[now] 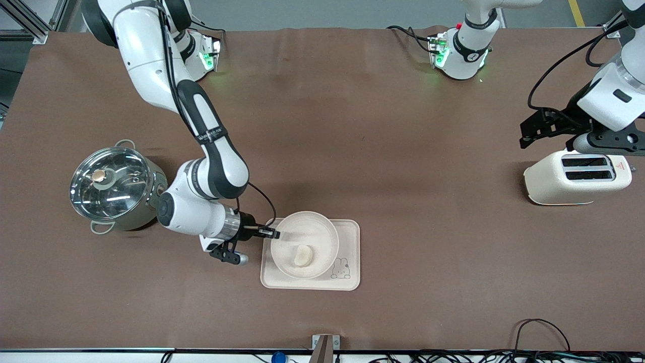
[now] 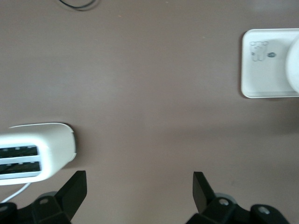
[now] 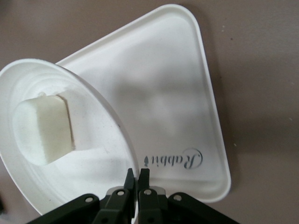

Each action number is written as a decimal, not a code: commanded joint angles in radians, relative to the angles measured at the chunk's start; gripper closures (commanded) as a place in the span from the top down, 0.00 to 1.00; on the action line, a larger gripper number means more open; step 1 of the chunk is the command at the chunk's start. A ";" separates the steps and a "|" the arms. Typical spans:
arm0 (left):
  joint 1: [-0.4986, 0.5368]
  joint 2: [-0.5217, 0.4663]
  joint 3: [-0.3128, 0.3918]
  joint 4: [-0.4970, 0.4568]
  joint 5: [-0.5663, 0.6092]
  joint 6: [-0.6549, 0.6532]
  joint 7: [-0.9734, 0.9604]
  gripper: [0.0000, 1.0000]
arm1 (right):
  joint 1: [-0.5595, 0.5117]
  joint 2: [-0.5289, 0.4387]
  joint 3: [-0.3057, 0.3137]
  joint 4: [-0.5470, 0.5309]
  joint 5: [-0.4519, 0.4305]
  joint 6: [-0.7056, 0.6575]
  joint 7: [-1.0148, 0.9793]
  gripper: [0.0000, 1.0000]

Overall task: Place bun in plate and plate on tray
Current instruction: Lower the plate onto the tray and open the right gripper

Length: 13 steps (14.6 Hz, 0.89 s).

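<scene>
Cream plate, bun aboard, pinched at its rim over the tray

Front view: right gripper (image 1: 274, 233) clamps the plate (image 1: 322, 229) rim, bun (image 1: 304, 255) just past its tips, tray (image 1: 350, 242) beneath; left gripper (image 2: 139, 186) waits, jaws wide, beside the toaster (image 1: 577, 177); right wrist view: lower level, then release.

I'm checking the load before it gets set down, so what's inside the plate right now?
Only the bun lies inside the plate, toward the rim nearer the front camera. The plate sits over the tray, hiding much of it. The right gripper pinches the rim, covering that bit.
</scene>
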 commanded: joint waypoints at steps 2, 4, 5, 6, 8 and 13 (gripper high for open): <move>0.005 -0.001 0.002 -0.002 -0.024 -0.004 -0.004 1.00 | 0.004 0.081 0.001 0.098 0.026 0.012 0.015 0.00; 0.015 -0.001 0.004 -0.002 -0.024 -0.005 -0.001 1.00 | 0.004 0.093 0.001 0.101 0.028 0.014 0.026 0.00; 0.016 -0.001 0.004 -0.002 -0.024 -0.005 0.002 1.00 | 0.004 0.095 0.001 0.101 0.028 0.014 0.026 0.00; 0.016 -0.001 0.004 -0.002 -0.024 -0.005 0.011 1.00 | -0.004 0.096 0.001 0.103 0.028 0.012 0.023 0.00; 0.016 -0.001 0.004 0.000 -0.022 -0.004 0.016 1.00 | -0.005 0.113 0.001 0.123 0.028 0.012 0.023 0.00; 0.015 -0.001 0.004 -0.002 -0.022 -0.005 -0.001 1.00 | 0.004 0.145 0.001 0.140 0.026 0.022 0.023 0.00</move>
